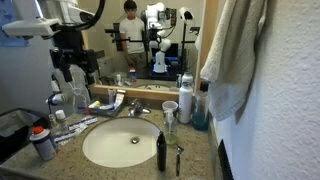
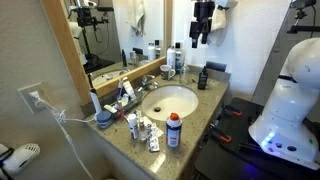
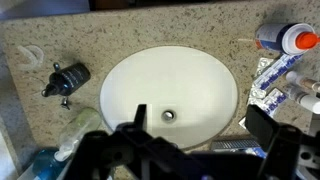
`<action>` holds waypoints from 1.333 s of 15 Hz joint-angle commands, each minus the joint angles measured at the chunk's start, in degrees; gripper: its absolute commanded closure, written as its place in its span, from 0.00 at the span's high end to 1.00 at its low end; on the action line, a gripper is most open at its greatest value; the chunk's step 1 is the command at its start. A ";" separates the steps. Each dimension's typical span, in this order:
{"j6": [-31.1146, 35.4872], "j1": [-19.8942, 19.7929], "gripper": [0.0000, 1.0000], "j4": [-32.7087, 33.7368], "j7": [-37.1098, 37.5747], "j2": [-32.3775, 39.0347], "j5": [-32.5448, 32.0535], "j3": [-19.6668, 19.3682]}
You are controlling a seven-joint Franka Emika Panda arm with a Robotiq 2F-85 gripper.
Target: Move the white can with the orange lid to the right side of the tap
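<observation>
Your gripper (image 2: 202, 38) hangs high over the speckled granite counter (image 1: 205, 150) with its jaws apart and empty, while the white can with the orange lid (image 1: 42, 143) stands upright near the left of the oval basin (image 1: 108, 146), well apart from the tap (image 1: 135, 108) below the mirror (image 1: 105, 30).

The speckled counter (image 3: 150, 25) (basin (image 3: 130, 100) inset) carries the white can with the orange lid (image 3: 283, 40) and the tap (image 1: 136, 108).
</observation>
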 commanded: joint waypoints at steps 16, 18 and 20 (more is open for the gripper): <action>3.30 -0.50 1.00 -1.27 3.46 0.06 -0.51 1.68; 8.09 -0.29 1.00 -3.84 8.79 -0.33 0.71 3.77; 13.07 -0.36 1.00 -7.17 17.96 -1.03 2.23 7.25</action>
